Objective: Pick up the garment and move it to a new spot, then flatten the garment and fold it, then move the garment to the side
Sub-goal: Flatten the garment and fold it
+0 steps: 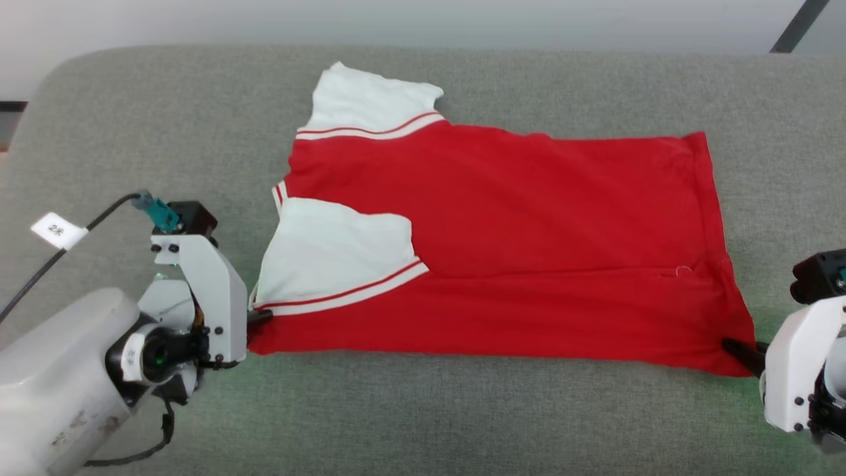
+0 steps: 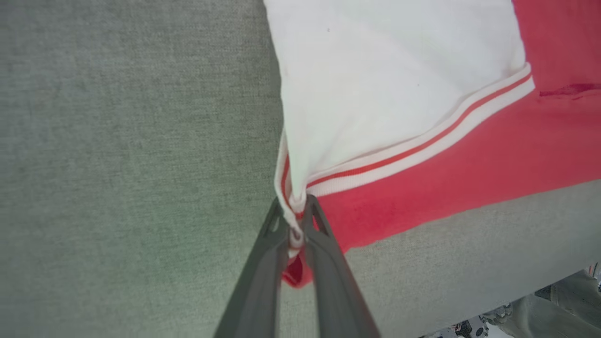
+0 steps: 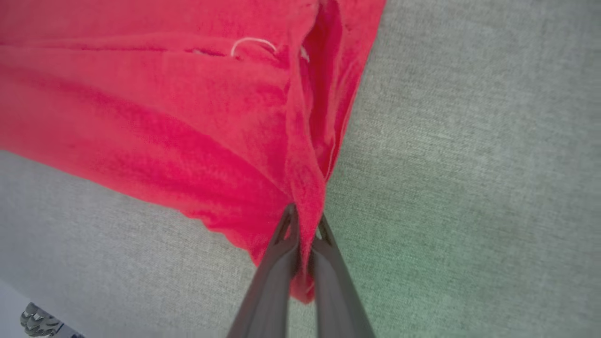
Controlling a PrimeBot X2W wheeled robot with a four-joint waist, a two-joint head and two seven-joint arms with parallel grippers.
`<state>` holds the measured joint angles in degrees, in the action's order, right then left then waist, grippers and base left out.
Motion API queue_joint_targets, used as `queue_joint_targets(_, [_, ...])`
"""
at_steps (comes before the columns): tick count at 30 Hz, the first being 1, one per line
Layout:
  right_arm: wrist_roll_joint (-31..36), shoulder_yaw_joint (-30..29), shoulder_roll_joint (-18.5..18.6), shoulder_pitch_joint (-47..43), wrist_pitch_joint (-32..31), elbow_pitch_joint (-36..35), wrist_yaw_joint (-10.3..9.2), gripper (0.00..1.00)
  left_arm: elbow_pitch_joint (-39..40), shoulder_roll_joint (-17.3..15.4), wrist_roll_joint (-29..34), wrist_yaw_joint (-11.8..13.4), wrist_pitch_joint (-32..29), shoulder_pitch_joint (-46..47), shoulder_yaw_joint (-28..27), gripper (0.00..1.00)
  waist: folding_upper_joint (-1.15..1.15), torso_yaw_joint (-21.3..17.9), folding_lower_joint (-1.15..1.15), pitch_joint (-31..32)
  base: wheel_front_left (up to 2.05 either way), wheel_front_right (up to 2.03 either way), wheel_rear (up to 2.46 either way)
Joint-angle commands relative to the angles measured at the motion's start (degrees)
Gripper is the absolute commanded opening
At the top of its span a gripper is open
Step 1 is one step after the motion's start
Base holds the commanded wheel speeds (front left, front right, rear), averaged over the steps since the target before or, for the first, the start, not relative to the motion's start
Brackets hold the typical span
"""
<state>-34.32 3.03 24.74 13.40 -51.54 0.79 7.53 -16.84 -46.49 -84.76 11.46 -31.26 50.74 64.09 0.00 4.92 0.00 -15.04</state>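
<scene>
Bright, even light is cast, with faint shadows; wrist-view fingers (image 2: 256, 291) at 6 o'clock are rendered blurred.

Garment (image 1: 529, 251) flat on grey cushion (image 1: 165, 112)

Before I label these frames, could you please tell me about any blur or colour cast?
Head view: sharp, evenly lit, green tint on the grey upholstery beside the left hand and right hand. Left wrist view: fingers blurred, jersey crisp. Right wrist view: green cast on upholstery.
</scene>
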Motion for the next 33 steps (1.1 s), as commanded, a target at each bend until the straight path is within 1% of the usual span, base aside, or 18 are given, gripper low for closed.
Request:
queue_joint_targets(1, [0.04, -0.60, 0.54, -0.92, -0.32, -0.27, -0.08, 0.00, 0.37, -0.76, 0.33, 0.61, -0.17, -0.34, 0.03, 0.00, 0.00, 0.23, 0.00, 0.44, 0.00, 0.00, 0.00])
queue_joint_targets(8, [0.01, -3.40, 0.36, -4.47, -3.56, -3.66, -0.08, 0.00, 6.49, -3.58, 0.32, 3.38, -0.14, -2.04, 0.21, 0.00, 0.00, 0.68, 0.00, 1.52, 0.00, 0.00, 0.00])
queue_joint_targets(13, [0.59, -5.40, -0.62, -7.05, -5.80, -5.94, -0.08, 0.00, 10.39, -5.06, -0.15, 5.24, 0.08, -3.95, 0.48, 0.00, 0.00, 0.80, 0.00, 1.61, 0.00, 0.00, 0.00])
queue_joint_targets(19, [1.25, -6.04, -2.15, -9.20, -7.23, -6.87, -0.08, 0.00, 12.22, -4.81, -0.62, 6.25, 0.25, -6.35, 1.49, 0.00, 0.00, 0.62, 0.00, 1.62, 0.00, 0.00, 0.00])
queue_joint_targets(25, [1.71, -4.85, -3.10, -10.07, -7.89, -6.49, -0.08, 0.00, 10.84, -3.37, -1.42, 5.85, 0.44, -8.27, 2.22, 0.00, 0.00, 0.28, 0.00, 1.76, 0.00, 0.00, 0.00])
queue_joint_targets(27, [1.82, -4.49, -3.04, -9.86, -7.22, -6.74, -0.08, 0.00, 10.08, -3.03, -1.52, 5.78, 0.71, -8.60, 2.24, 0.00, 0.00, 0.17, 0.00, 1.77, 0.00, 0.00, 0.00])
queue_joint_targets(28, [1.90, -4.34, -2.98, -9.74, -6.86, -6.87, -0.08, 0.15, 9.73, -2.85, -1.59, 5.72, 0.79, -8.73, 2.21, 0.00, 0.00, 0.15, 0.00, 1.77, 0.00, 0.00, 0.00])
queue_joint_targets(29, [1.97, -4.17, -2.89, -9.65, -6.54, -6.91, -0.08, 0.45, 9.49, -2.71, -1.40, 5.64, 1.06, -8.73, 2.22, 0.00, 0.00, 0.13, 0.00, 1.79, 0.00, 0.00, 0.00])
queue_joint_targets(30, [1.79, -4.00, -2.82, -9.56, -6.33, -6.87, -0.08, 0.84, 9.19, -2.56, -1.25, 5.45, 1.25, -8.71, 2.10, 0.12, 0.00, 0.12, 0.00, 1.82, 0.00, 0.00, 0.00])
queue_joint_targets(31, [1.65, -3.74, -2.70, -9.44, -6.15, -6.95, -0.08, 1.00, 8.90, -2.43, -1.25, 5.26, 1.42, -8.72, 2.04, 0.19, 0.00, 0.09, 0.00, 1.90, 0.00, 0.00, 0.00])
queue_joint_targets(32, [1.61, -3.62, -2.55, -9.31, -5.89, -7.04, -0.08, 1.00, 8.74, -2.43, -1.18, 5.14, 1.48, -8.62, 1.98, 0.33, 0.00, 0.07, 0.00, 2.00, 0.00, 0.00, 0.00])
queue_joint_targets(33, [1.57, -3.60, -2.45, -9.20, -5.80, -7.10, -0.08, 1.00, 8.61, -2.51, -1.04, 4.95, 1.48, -8.42, 1.92, 0.40, 0.00, 0.04, 0.00, 2.10, 0.00, 0.00, 0.00])
